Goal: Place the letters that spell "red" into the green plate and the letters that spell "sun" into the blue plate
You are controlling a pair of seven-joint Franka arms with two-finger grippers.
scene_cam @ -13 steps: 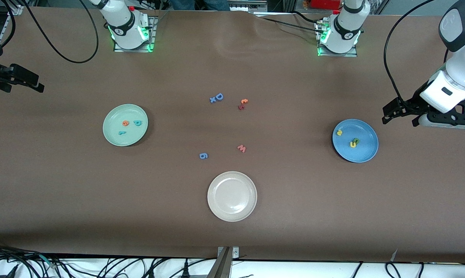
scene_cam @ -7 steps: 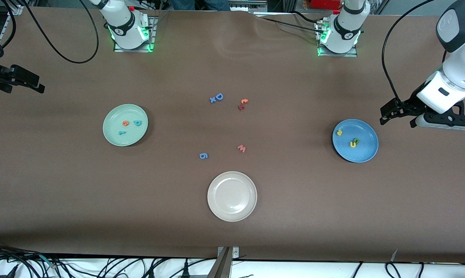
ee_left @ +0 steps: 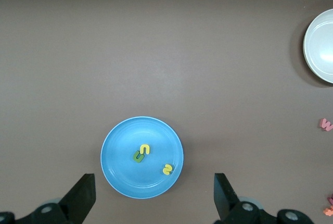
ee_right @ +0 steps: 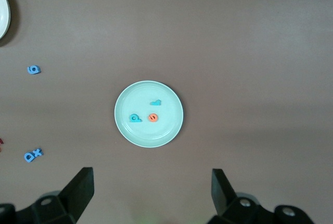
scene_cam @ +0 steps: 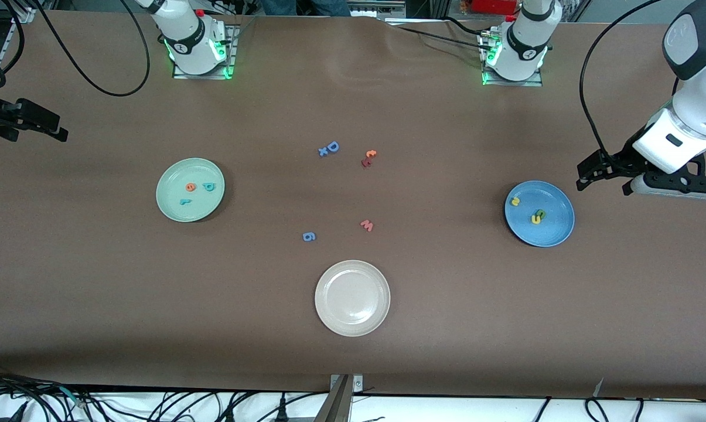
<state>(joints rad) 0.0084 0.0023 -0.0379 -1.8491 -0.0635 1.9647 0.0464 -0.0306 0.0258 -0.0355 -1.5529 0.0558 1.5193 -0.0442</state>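
The green plate (scene_cam: 203, 171) lies toward the right arm's end of the table and holds an orange "e" (scene_cam: 190, 187), a teal "d" (scene_cam: 210, 187) and a teal "r" (scene_cam: 185, 201). The blue plate (scene_cam: 556, 230) lies toward the left arm's end. In it a yellow "s" (scene_cam: 515, 201) lies apart, and a yellow "u" (scene_cam: 536, 219) touches a green "n" (scene_cam: 541, 213). My left gripper (scene_cam: 603, 180) hangs open and empty in the air beside the blue plate (ee_left: 119, 174). My right gripper (scene_cam: 39, 136) is open and empty, high over its end of the table, with the green plate (ee_right: 167, 126) well below.
A beige-white plate (scene_cam: 352, 275) sits nearest the front camera at mid-table. Loose letters lie in the middle: a blue "D" with an "x" (scene_cam: 329, 148), an orange and a red piece (scene_cam: 368, 157), a pink "w" (scene_cam: 367, 225) and a blue "6" (scene_cam: 309, 236).
My left arm has shifted slightly, its gripper still open. The right arm, the letters and the plates have not moved.
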